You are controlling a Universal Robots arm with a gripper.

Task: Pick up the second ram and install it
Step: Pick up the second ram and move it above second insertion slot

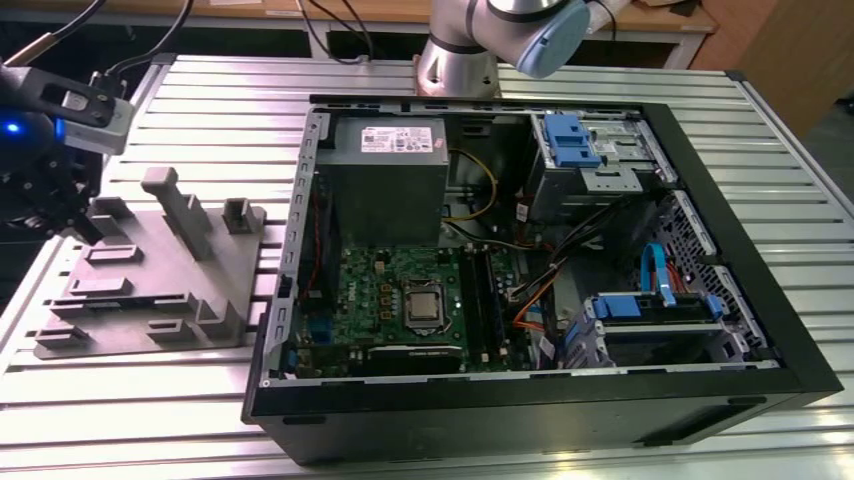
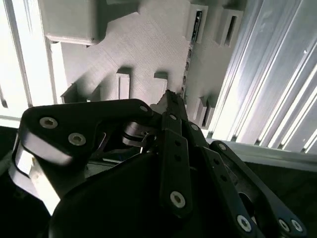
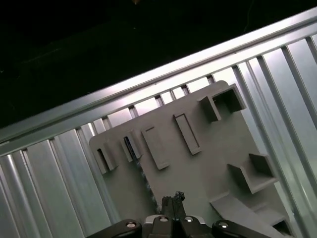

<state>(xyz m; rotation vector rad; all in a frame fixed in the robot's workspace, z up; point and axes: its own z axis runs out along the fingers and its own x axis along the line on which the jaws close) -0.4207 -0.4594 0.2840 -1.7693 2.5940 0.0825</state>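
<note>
**Item: the second ram point(image 3: 143, 179).** A thin dark board standing on edge in the slotted blocks of the grey fixture point(image 1: 160, 275). In both wrist views it shows as a narrow dark strip across the fixture plate. The fixture lies on the ribbed metal surface point(image 1: 200, 80), at the exterior view's left and well apart from the motherboard point(image 1: 380, 285).

**Item: claw point(image 3: 174, 199).** Clenched, with the tips drawn together and held well above the board, with a clear gap beneath them. None of the board is pinched between the tips.

**Item: open computer case point(image 1: 534, 405).** It lies on its side, with the motherboard exposed and the long memory slots point(image 1: 483, 300) beside the processor socket (what they hold cannot be made out).

**Status, by judgement.** Early in the task. The claw is above the pick-up spot, but the board is not yet lifted from its fixture. The carry to the case and the seating in a slot are both left to do.
</note>
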